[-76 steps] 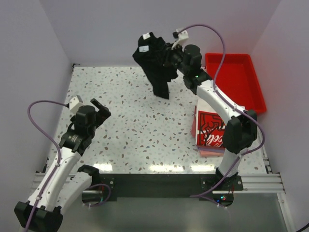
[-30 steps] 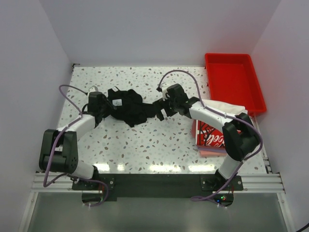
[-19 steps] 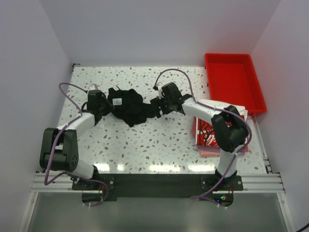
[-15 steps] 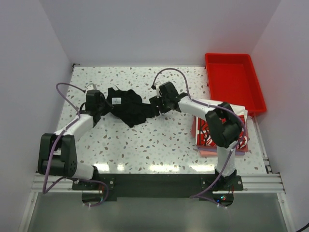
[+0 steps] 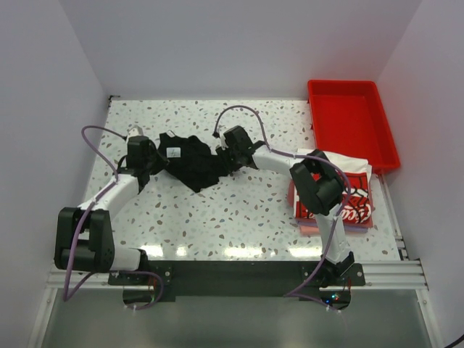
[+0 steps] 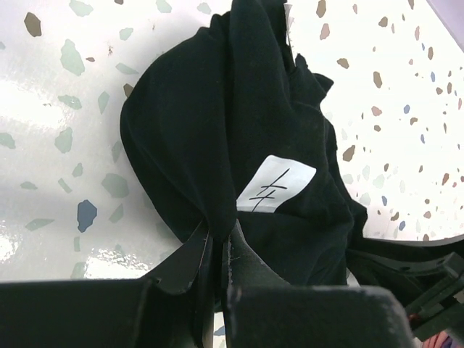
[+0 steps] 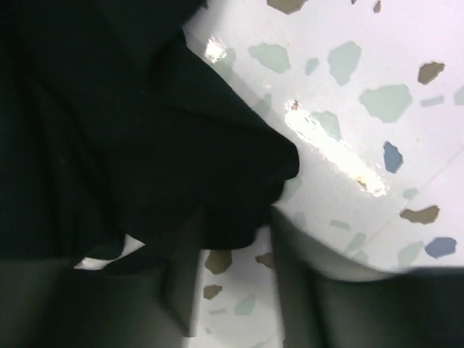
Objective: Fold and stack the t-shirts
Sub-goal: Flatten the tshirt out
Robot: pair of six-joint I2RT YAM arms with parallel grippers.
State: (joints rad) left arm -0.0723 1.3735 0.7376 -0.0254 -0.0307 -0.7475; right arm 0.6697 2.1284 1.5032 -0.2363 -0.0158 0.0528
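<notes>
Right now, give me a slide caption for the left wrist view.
Left gripper pinching a crumpled black t-shirt with a white tag on the speckled table.

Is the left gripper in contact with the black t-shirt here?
Touching. The left wrist view shows the left gripper pinched shut on a fold of the black t-shirt, just below its white label.

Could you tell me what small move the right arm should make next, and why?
Probably close the right gripper: its jaws stand apart at one edge of the black t-shirt, while the left gripper is shut on the opposite side, so both ends would be held for spreading.
</notes>
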